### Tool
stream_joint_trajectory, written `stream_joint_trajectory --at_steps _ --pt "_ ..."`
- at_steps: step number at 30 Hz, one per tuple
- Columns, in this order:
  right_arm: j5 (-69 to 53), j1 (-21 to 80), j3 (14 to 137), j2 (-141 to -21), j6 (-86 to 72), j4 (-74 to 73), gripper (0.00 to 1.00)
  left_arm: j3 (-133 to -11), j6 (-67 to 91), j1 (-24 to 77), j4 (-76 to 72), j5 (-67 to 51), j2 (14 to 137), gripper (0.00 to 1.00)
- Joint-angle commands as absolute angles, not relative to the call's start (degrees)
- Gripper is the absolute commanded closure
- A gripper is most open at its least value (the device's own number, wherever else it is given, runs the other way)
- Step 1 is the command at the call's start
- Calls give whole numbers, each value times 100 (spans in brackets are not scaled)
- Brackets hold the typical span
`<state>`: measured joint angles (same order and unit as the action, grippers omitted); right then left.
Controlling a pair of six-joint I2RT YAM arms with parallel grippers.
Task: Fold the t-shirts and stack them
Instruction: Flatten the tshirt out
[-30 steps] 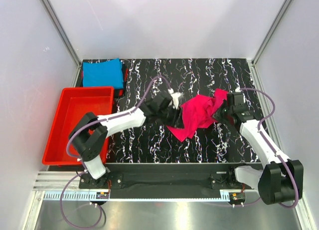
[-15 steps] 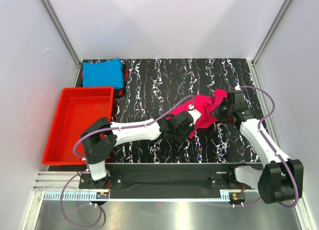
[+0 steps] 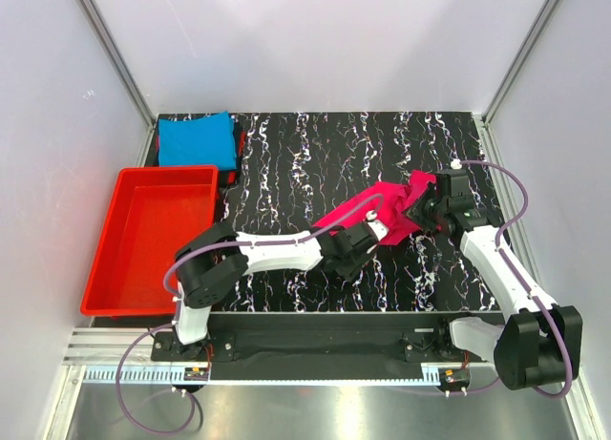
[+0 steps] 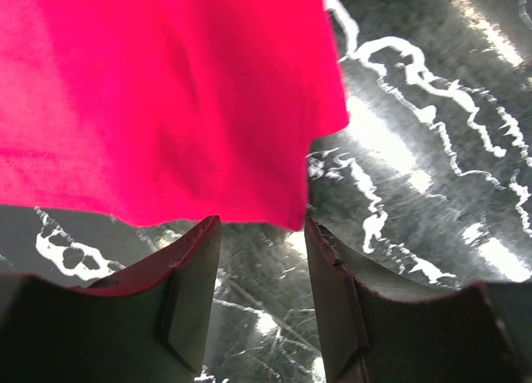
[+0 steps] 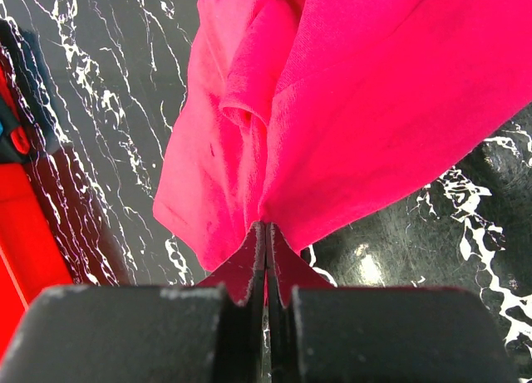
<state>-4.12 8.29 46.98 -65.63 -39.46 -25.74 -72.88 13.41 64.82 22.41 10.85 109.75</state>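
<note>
**Operator:** Where are the t-shirts?

**Guide:** You will find the pink t-shirt [image 3: 374, 214] right of centre on the black marbled table [image 3: 286, 163]. It is bunched into a creased band running slantwise between the two grippers. The turquoise t-shirt [image 3: 198, 140] lies folded in the far left corner, just beyond the red tray [image 3: 122, 178] and well apart from the pink one.

**Operator:** What is the jaw state on the right?

**Guide:** Check the right wrist view. The right gripper [image 5: 266, 233] has its fingers pressed fully together, with a fold of the pink t-shirt pinched between the tips. The cloth fans out from that point above the table.

**Operator:** And on the left?

**Guide:** The left gripper [image 4: 262, 271] has its jaws partway apart, with bare table showing through the gap. The pink hem sits right at the fingertips [image 4: 195, 258]. You cannot tell from this view whether the hem touches them, but nothing is clamped.
</note>
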Motion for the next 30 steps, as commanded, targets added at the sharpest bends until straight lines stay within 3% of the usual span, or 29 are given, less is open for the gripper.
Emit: stream_joint_trajectory --at_steps 1,3,7,10,11,18,21,24,30 --pt "-457 844 4939 -6451 -3867 -2470 100 -7637 1336 6583 1986 1204 11065 49" --pt "-466 844 4957 -6469 -3867 -2479 100 -7752 1353 6583 2074 1221 11214 50" --pt "-518 835 4940 -6425 -3902 -2452 100 -7822 1336 6574 2048 1204 11355 61" --pt "-431 835 4913 -6416 -3867 -2496 100 -7857 1309 6583 2118 1222 11382 94" --pt "-387 835 4939 -6425 -3850 -2574 100 -7857 1336 6583 2162 1370 11312 100" --pt "-97 817 5185 -6328 -3656 -3303 100 -7884 1600 6092 3321 2101 9706 100" --pt "-262 817 5098 -6381 -3656 -3735 100 -7744 1687 5129 3734 1680 8800 100" --pt "-387 817 4598 -5813 -3883 -3893 100 -7428 1653 4205 4016 871 8166 100" --pt "-448 817 3657 -4459 -4666 -4376 100 -6812 1459 3780 4341 792 7726 100"
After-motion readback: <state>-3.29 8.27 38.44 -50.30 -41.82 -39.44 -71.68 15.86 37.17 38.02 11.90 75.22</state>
